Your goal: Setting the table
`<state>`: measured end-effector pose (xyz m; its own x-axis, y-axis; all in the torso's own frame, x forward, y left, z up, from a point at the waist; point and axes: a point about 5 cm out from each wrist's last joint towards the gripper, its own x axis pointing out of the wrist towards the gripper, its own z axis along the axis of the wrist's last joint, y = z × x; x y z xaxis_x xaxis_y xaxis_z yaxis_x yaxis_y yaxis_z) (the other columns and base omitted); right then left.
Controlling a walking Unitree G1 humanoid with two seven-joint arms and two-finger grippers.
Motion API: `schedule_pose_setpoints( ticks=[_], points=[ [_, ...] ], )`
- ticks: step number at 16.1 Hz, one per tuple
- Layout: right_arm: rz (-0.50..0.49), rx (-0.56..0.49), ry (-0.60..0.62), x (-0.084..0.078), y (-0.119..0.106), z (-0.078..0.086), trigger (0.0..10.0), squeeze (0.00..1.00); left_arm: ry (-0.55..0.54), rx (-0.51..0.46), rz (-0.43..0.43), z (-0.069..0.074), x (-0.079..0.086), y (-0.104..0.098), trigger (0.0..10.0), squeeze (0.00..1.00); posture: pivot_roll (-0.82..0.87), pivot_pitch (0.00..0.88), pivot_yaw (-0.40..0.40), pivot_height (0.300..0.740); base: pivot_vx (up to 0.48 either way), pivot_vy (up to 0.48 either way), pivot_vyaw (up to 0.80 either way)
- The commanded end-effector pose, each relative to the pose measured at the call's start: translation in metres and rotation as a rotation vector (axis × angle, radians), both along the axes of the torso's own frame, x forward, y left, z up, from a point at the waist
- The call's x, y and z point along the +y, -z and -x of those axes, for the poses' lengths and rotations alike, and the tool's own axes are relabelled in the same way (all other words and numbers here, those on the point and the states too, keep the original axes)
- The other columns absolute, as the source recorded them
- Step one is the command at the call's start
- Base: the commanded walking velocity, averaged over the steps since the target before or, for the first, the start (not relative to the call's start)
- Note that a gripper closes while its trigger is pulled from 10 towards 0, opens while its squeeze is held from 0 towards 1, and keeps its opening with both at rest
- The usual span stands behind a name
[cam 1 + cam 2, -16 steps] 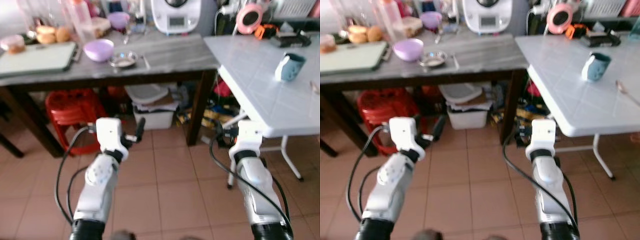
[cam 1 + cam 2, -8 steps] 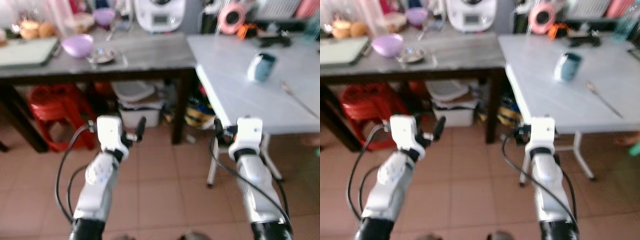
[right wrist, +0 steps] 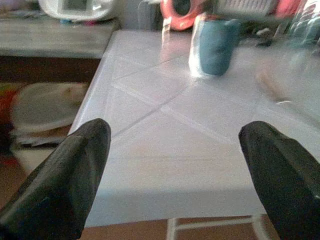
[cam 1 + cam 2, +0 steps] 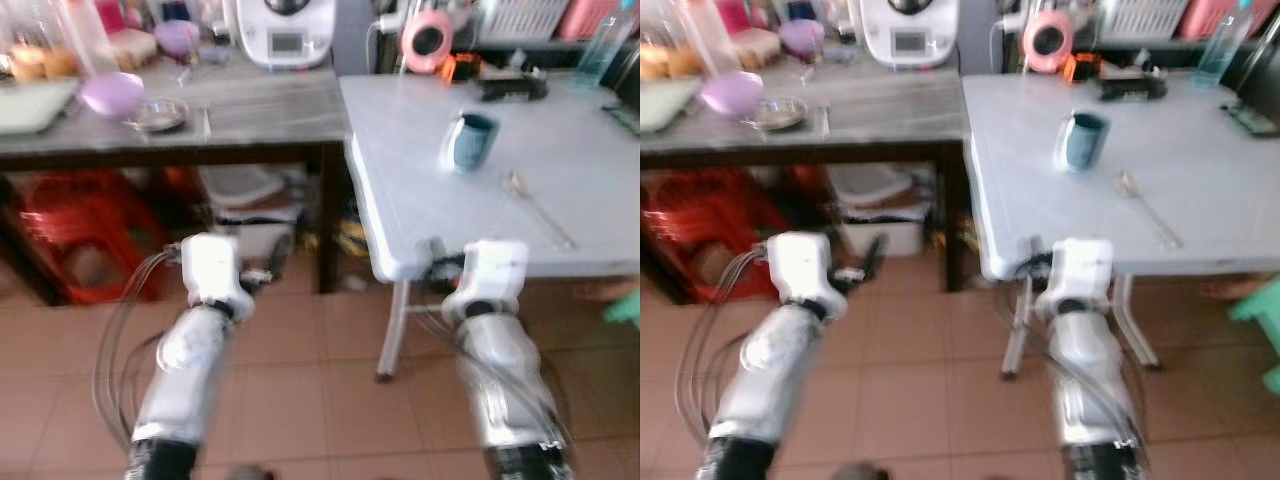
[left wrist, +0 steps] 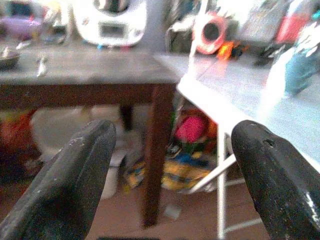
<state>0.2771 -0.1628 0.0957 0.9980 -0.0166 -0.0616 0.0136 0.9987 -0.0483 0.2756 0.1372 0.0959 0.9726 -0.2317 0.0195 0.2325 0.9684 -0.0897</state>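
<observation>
A teal mug (image 4: 470, 142) stands upright on the white folding table (image 4: 420, 215), and a metal spoon (image 4: 536, 206) lies to its right. Both arms are held out just above table height. My left gripper (image 5: 175, 137) is open and empty, pointing at the gap between the dark table's leg and the white table. My right gripper (image 3: 175, 145) is open and empty too, just short of the white table's near edge, with the mug (image 3: 214, 46) farther back on the top. The views are blurred.
A dark table with a grey top (image 4: 250, 105) stands at the left, carrying a purple bowl (image 4: 112, 95), a small metal dish (image 4: 160, 113) and a white appliance (image 4: 285, 30). Beneath it are a red stool (image 4: 60, 215) and plastic boxes (image 4: 245, 190). A water bottle (image 4: 598, 50) stands at the back right.
The whole picture has slid to the left, so the camera has turned right. The white table and mug now sit nearer the centre. Both arms keep the same pose, grippers still open.
</observation>
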Motion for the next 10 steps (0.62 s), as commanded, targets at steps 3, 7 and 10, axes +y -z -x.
schedule_pose_setpoints(
  ticks=[3,7,10],
  points=[
    [0.007,-0.006,0.010,-0.0077,-0.0051,-0.0017,10.0,0.00,0.035,-0.022,0.008,-0.0019,-0.0097,-0.0058,10.0,0.00,-0.05,0.000,0.021,0.740,0.326,-0.349,0.00],
    [0.011,-0.011,0.002,-0.0076,-0.0057,-0.0025,10.0,0.00,0.033,-0.020,0.008,-0.0020,-0.0104,-0.0056,10.0,0.00,-0.05,0.000,0.022,0.740,0.325,-0.350,0.00],
    [0.012,-0.012,-0.007,-0.0066,-0.0061,-0.0010,10.0,0.00,0.028,-0.014,0.011,-0.0017,-0.0112,-0.0047,10.0,0.00,-0.06,0.000,0.021,0.740,0.329,-0.346,0.00]
  ],
)
